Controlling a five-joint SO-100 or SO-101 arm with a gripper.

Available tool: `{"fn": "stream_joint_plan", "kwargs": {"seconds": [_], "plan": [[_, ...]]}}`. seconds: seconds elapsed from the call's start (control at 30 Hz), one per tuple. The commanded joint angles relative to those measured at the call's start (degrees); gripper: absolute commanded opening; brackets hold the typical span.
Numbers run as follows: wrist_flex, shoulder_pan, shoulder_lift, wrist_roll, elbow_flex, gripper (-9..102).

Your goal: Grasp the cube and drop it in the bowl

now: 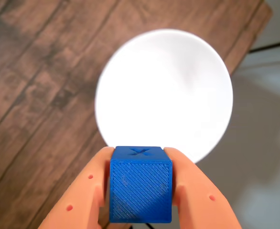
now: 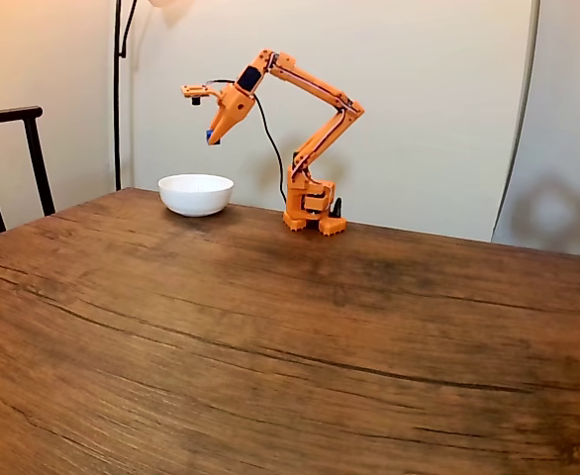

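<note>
Wooden table [image 2: 270,336], pale wall [image 2: 429,79], dark chair [image 2: 13,148] at left.

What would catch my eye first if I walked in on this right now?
Probably the orange arm arched above the far end of the wooden table, its gripper raised over a white bowl. Up close, in the wrist view, a bright blue cube sits pinched between the orange fingers, with the bowl below.

Dark wooden table [image 2: 300,336] under white bowl [image 2: 196,194], orange arm base [image 2: 310,210].
</note>
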Motion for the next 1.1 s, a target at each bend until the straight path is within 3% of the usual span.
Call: {"fn": "stream_joint_plan", "kwargs": {"seconds": [0.0,0.77,0.97,1.07], "plan": [[-2.8,2.7,0.4,0.4,2.1,7],[-23.9,8.7,0.4,0.3,19.6,9],[-25.2,8.7,0.4,0.2,21.6,32],[-24.7,8.7,0.4,0.2,21.4,36]]}}
